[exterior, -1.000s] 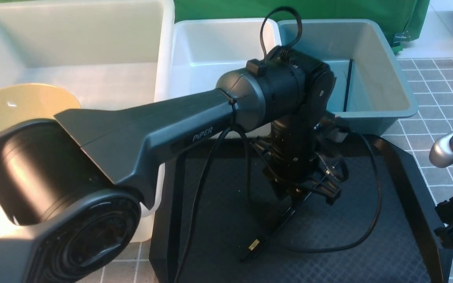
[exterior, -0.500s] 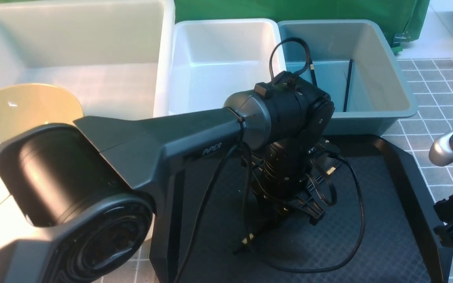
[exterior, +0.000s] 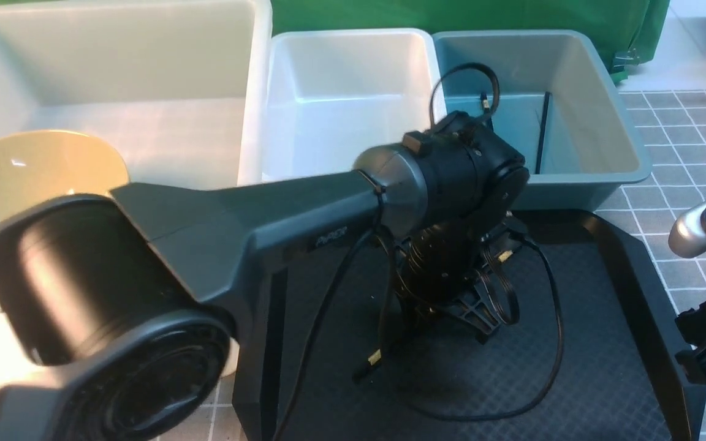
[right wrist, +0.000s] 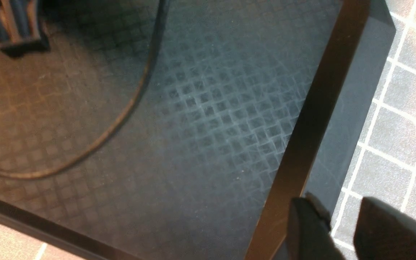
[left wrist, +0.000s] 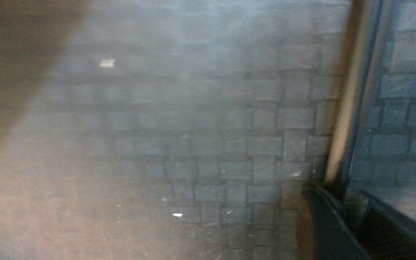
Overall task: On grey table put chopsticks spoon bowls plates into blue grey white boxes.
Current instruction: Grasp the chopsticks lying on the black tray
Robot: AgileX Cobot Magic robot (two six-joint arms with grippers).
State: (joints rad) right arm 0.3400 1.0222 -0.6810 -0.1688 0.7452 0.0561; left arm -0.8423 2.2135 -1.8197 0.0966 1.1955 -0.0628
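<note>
1. The left gripper was pressed together on a thin black stick, a chopstick, low above the black textured tray.
2. In the front view, one stick end with a gold band came out on the near side of this gripper, and a second gold band showed on its far side. I could not tell if these belonged to one stick or to two.
3. The right gripper was spread, with nothing between its fingers, above the right edge of the tray.
4. Behind the tray stood the blue plastic box. Inside it lay a black chopstick, and another one, with a gold band, was partly hidden by the left arm.
5. Just beside it, on its left, stood the mid-sized white plastic box.
6. Farther left was the very large whitish plastic box, and a wide glossy yellow bowl was in it, tilted.
7. The grey tiled table showed at the right of the tray.
</note>
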